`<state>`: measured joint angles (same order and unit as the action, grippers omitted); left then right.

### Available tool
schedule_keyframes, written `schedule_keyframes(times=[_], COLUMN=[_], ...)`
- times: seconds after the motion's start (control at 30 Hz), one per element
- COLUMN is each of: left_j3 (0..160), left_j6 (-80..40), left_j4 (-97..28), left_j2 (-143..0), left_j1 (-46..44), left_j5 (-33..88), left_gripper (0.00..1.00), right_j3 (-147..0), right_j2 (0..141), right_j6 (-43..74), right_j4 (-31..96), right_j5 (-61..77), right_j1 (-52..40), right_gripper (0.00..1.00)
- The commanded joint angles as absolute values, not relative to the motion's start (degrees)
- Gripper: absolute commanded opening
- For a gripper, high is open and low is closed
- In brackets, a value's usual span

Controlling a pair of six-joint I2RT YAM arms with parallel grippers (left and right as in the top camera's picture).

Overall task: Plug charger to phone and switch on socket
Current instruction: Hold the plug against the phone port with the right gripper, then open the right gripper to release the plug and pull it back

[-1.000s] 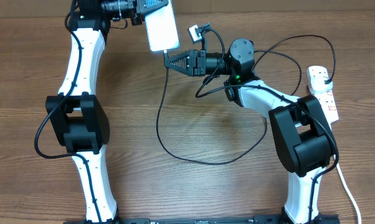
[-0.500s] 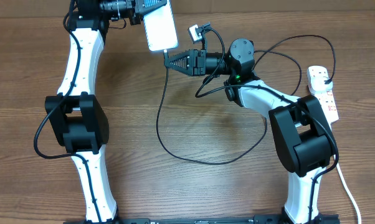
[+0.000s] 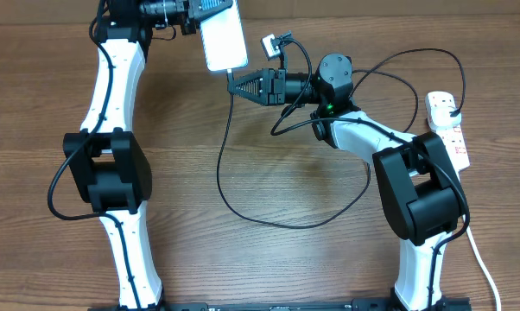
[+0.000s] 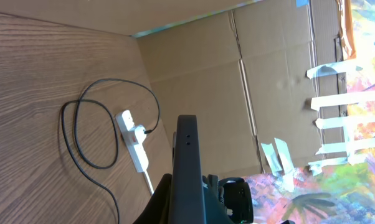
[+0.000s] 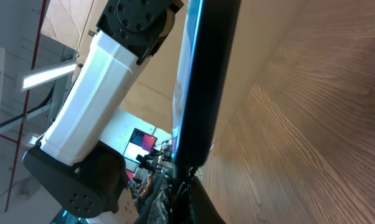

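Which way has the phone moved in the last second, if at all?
No. Seen from overhead, the phone sits just as far left of the power strip as before.

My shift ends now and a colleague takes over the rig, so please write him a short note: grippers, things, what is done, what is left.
Left gripper: jaws shut on the phone, screen lit.
Right gripper: jaws shut on the charger near its small tip, at the phone's lower edge.
Socket: at the right side of the table.
Done: the charger's white plug is in the socket.
Left: I cannot tell if the tip is seated in the phone; check it, then switch on the socket.
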<state>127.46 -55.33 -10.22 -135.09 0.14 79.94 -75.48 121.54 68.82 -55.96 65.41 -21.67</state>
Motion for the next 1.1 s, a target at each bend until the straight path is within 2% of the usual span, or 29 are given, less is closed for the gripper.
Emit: schedule_keyframes(times=[0.0, 1.07], left_j3=[128.7, 128.7], left_j6=[-55.3, -51.6], left_j4=[-9.8, -9.8], left_j2=[-134.5, -134.5], left_j1=[-0.9, -1.6], left_j5=[83.0, 88.3], left_gripper=[0.04, 0.04], right_j3=[-76.2, -76.2], right_j2=[121.1, 121.1], right_j6=[69.0, 71.6], right_j4=[-56.5, -56.5], right_j5=[64.3, 60.2], right_j1=[-21.1, -21.1], right_gripper=[0.04, 0.04])
